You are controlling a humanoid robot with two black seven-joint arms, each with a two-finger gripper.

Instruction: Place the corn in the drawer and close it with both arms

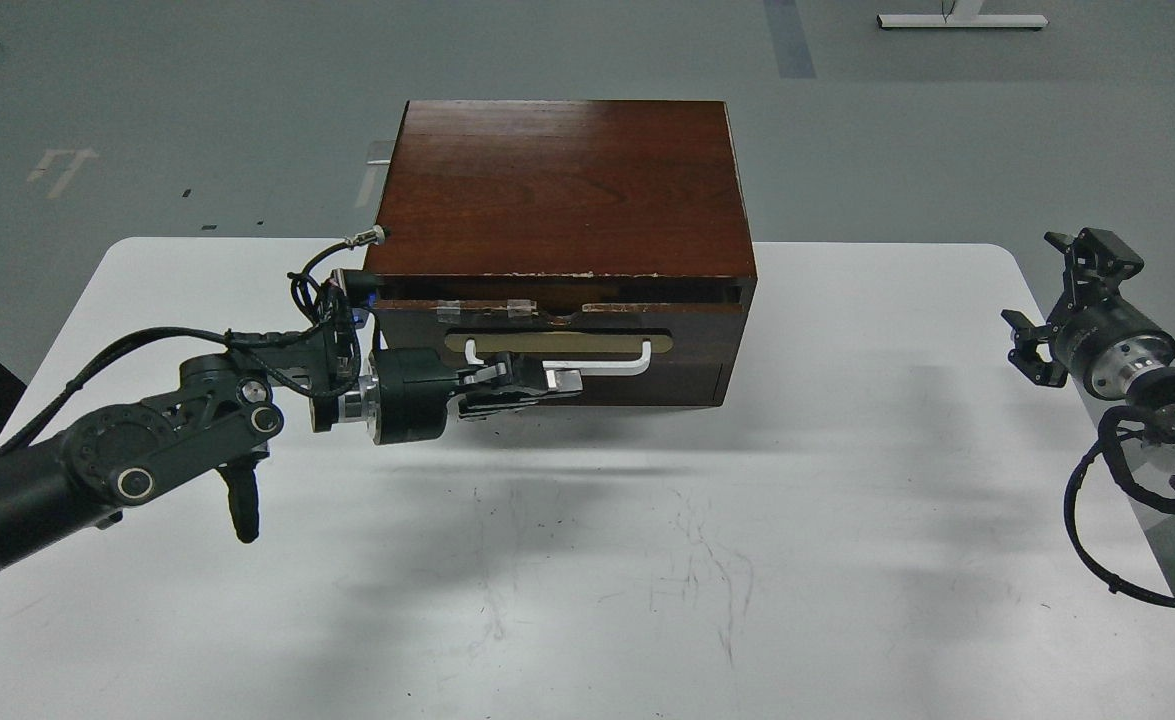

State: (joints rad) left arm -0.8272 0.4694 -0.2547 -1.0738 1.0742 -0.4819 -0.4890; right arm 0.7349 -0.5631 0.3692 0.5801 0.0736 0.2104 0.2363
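Your left gripper (547, 382) is clamped on the white handle (607, 366) of the drawer (687, 330), which sits slightly open. Your right gripper (1052, 300) hangs spread at the tabletop (647, 560) edge. You can't see the corn.

Pretty evenly lit from above, nothing dim. A pale sheen is seen on the cabinet (562, 185) top, and mild glare on the white table (847, 500). Soft, smeared shadows are cast under the cabinet and the left arm (147, 440). Focus is decent overall; the far floor is maybe slightly soft.
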